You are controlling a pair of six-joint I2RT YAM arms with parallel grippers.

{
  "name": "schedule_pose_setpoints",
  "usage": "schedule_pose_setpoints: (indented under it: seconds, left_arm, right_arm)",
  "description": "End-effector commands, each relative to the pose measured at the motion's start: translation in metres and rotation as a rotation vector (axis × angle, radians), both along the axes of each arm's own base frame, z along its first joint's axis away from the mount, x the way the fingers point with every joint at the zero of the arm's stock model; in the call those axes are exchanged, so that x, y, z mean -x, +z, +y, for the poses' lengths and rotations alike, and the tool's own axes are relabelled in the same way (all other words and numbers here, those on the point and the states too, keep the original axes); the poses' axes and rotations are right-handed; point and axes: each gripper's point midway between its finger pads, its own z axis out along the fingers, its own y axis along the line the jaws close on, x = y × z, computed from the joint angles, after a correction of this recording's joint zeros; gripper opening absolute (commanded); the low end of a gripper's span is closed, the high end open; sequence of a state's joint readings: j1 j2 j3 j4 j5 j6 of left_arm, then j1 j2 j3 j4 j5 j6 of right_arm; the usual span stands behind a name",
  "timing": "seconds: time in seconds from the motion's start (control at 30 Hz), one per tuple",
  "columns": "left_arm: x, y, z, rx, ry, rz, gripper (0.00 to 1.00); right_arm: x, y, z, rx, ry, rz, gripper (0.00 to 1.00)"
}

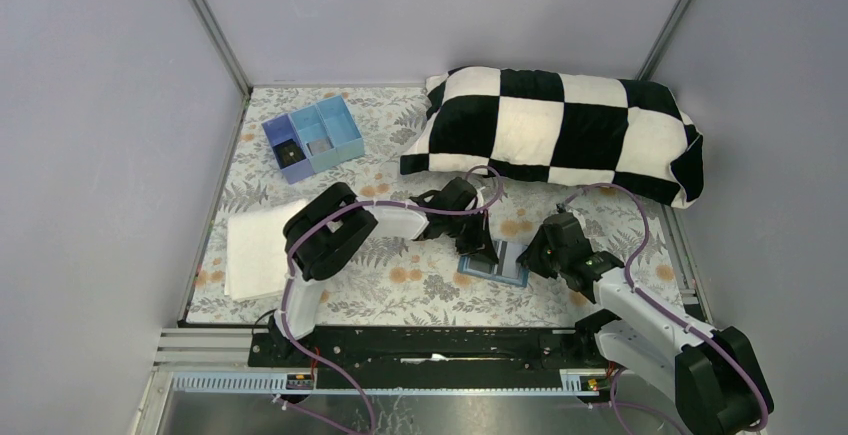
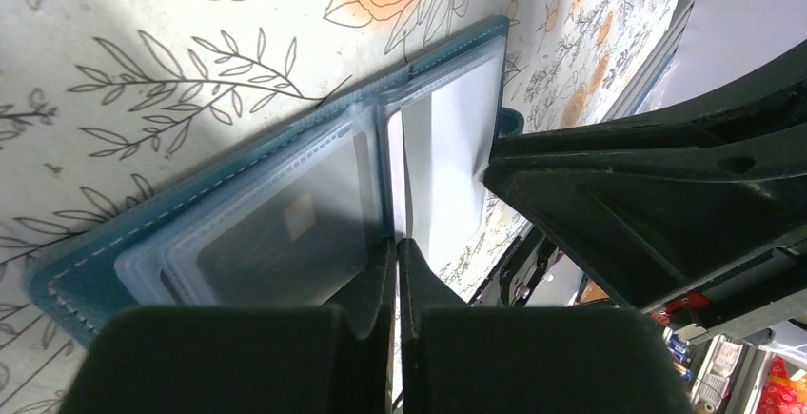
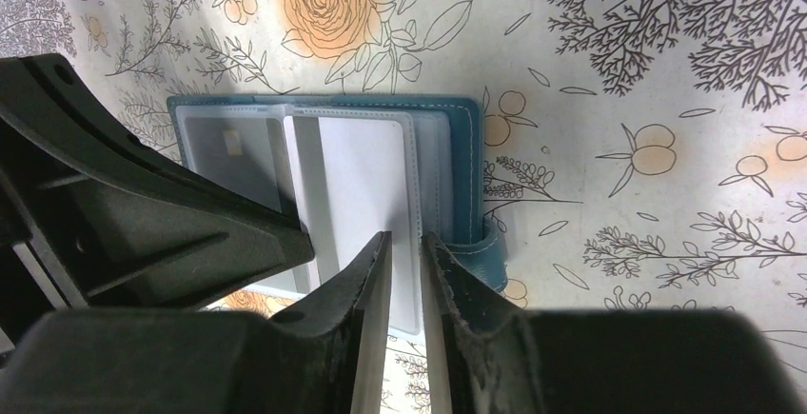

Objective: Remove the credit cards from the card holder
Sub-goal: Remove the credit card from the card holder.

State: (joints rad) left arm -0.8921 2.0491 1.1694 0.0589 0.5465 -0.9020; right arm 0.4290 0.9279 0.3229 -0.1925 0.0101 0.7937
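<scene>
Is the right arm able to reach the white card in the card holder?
Likely yes: the white card juts toward the right gripper, nothing between them; the left gripper sits at the card too.

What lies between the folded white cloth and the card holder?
The left arm lies there, over the floral mat; the top view shows it.

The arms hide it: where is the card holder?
Top view, right of centre: the card holder lies open between the left gripper and right gripper, below the checkered pillow.

Teal on florals
Teal card holder with pale stitching on a white cloth of grey leaves and orange flowers; far right, black-and-white checked pillow.
</scene>
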Motion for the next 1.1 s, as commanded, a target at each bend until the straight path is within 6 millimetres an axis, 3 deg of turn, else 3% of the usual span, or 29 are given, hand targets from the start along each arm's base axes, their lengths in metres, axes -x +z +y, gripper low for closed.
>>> schedule_pose_setpoints:
  seconds: [0.0,0.47,0.83,1.07]
  left_arm:
    - [-0.010,0.013,0.007,0.024,0.010,-0.061,0.00]
    - [0.000,0.013,0.019,0.002,-0.034,-0.063,0.00]
    - [-0.003,0.022,0.023,0.015,-0.031,-0.081,0.00]
    - [-0.006,0.024,0.021,0.021,-0.017,-0.079,0.00]
  right_arm:
    - [0.004,-0.004,-0.002,0.002,-0.010,0.013,0.25]
    - [0.001,0.002,-0.002,0.004,-0.012,0.000,0.24]
    - [-0.019,0.036,0.015,-0.055,0.026,-0.067,0.25]
    - [-0.016,0.029,0.031,-0.135,0.052,-0.025,0.25]
